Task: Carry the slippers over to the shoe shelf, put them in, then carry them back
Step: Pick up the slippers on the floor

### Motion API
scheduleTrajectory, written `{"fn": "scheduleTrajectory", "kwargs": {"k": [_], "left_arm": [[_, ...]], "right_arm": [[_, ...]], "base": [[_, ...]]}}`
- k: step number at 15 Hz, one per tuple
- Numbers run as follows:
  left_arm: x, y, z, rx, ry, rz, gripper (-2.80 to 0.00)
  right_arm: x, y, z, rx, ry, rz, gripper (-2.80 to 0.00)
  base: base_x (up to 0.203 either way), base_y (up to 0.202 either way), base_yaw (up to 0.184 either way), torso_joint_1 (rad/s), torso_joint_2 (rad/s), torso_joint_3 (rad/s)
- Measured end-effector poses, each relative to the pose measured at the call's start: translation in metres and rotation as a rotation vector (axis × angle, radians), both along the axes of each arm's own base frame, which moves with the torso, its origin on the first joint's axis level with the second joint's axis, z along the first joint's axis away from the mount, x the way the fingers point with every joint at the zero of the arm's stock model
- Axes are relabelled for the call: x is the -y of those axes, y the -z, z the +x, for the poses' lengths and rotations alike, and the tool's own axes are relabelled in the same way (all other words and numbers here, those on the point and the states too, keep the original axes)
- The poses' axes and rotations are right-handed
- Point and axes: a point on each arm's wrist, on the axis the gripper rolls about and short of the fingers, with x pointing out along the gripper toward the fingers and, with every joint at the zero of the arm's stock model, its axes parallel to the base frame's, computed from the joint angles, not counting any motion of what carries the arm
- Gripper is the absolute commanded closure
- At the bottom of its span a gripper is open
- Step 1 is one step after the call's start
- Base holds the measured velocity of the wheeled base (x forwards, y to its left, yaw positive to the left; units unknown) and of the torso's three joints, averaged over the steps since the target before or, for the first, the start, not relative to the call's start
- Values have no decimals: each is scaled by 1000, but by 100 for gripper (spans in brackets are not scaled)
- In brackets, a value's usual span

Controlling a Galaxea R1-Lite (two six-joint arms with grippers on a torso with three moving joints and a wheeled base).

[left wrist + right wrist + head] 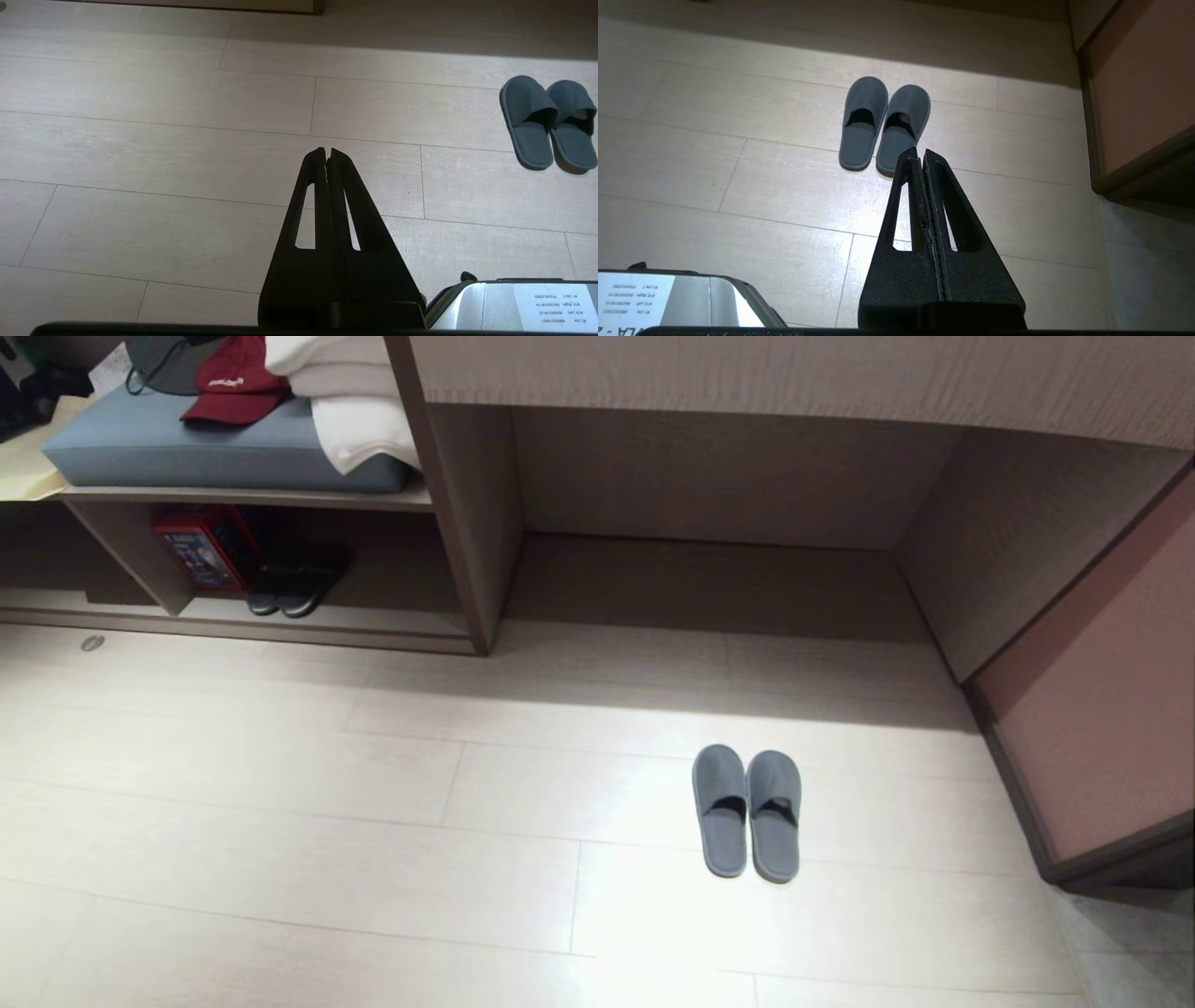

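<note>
Shelf [709, 588] low, wide, open under beige unit, divider on its left. Floor [280, 821] pale planks. Slippers [747, 812] side by side, touching, on floor in front of shelf, toes toward it. Left pincer [328, 150] closed, empty, above floor, slippers well apart. Right pincer [920, 151] closed, empty, above floor just short of slippers.

I see the slippers [747, 812] side by side on the pale floor [280, 821], well short of the shoe shelf [709, 588]; neither end effector shows.
</note>
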Motion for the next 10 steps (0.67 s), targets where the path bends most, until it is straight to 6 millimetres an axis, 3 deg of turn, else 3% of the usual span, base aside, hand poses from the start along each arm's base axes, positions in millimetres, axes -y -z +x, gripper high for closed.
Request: {"fn": "scheduleTrajectory", "kwargs": {"k": [10], "left_arm": [[0,0,0,0,0,0,0]], "right_arm": [[0,0,0,0,-2,0,0]], "base": [[0,0,0,1,2,-194]]}}
